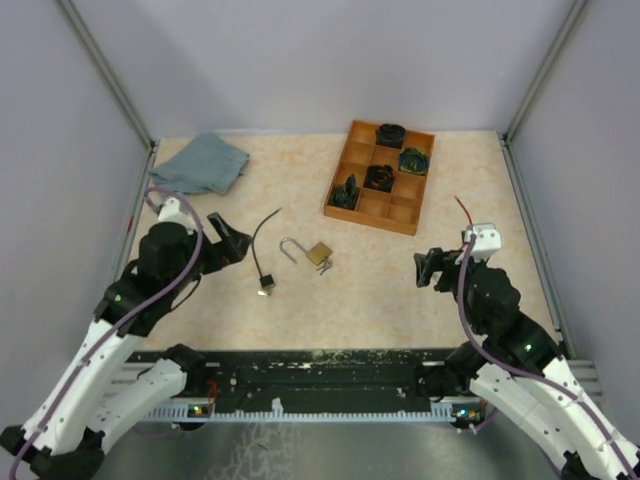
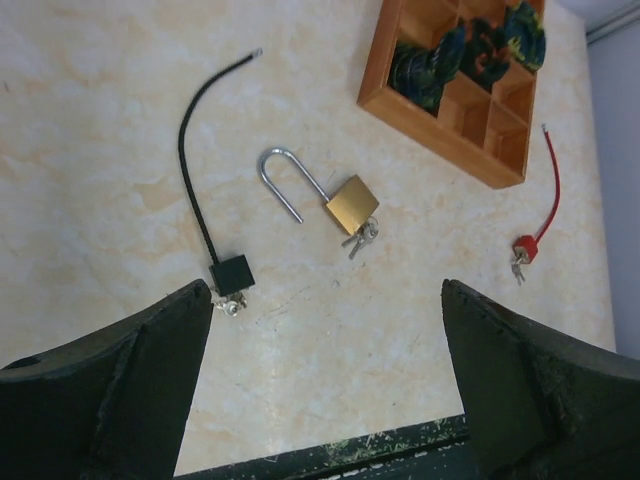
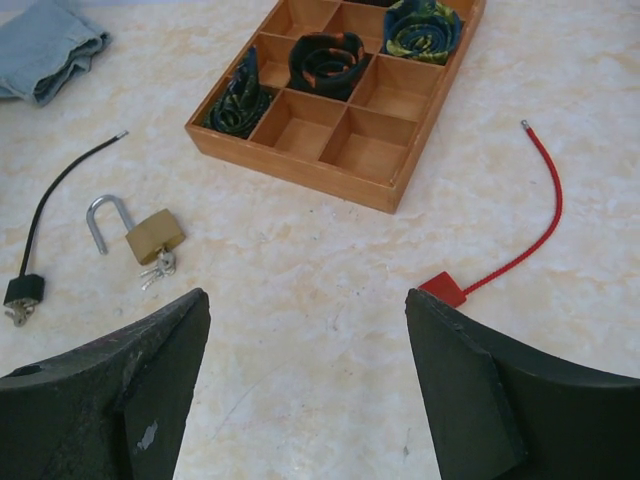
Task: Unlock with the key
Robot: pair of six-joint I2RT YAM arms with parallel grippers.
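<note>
Beige marbled table [image 1: 400, 290] fills the top view, grey walls around it; the padlock [image 1: 318, 253] lies near the middle, between the two arms and in front of a wooden tray [image 1: 345, 205], with a blue cloth [image 1: 205, 163] at the far left. The left gripper [image 1: 232, 243] and right gripper [image 1: 428, 268] hover well apart from it, one on each side. From the left wrist, the jaws stand wide with nothing between them. The padlock [image 2: 351, 204] lies ahead with its shackle [image 2: 280, 175] seemingly loose at one leg and a key [image 2: 360, 238] at its base. A black cable lock [image 2: 231, 273] lies nearer. From the right wrist, these jaws are also spread and empty. The padlock [image 3: 155, 236] is off to the left, and a red cable lock [image 3: 443, 289] sits just beyond the right finger. The lock looks open already. If a turn is needed, pin the brass body flat with one gripper. Pinch the inserted key's head squarely with the other, not the loose keys beside it, and twist without dragging the lock.
</note>
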